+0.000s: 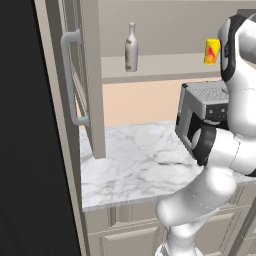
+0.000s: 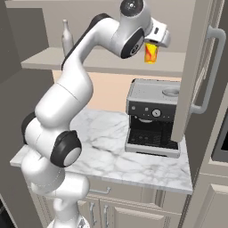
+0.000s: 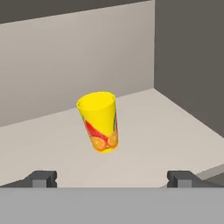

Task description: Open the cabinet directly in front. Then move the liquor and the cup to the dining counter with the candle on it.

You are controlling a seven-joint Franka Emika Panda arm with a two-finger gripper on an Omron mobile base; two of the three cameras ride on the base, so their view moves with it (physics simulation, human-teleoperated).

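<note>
We see the cabinet (image 1: 82,75) w/ both doors swung open. On its inner shelf (image 1: 165,65) the liquor bottle (image 1: 131,47) stands upright toward the left end; the yellow cup (image 3: 99,121) stands upright toward the right end, well apart from the bottle. The white arm reaches up to shelf level, gripper (image 3: 111,178) aimed at the cup, fingers spread wide apart, holding nothing, cup between them but farther back. Below, a coffee machine (image 2: 153,116) sits at the right end of the marble worktop (image 2: 107,151)
</note>
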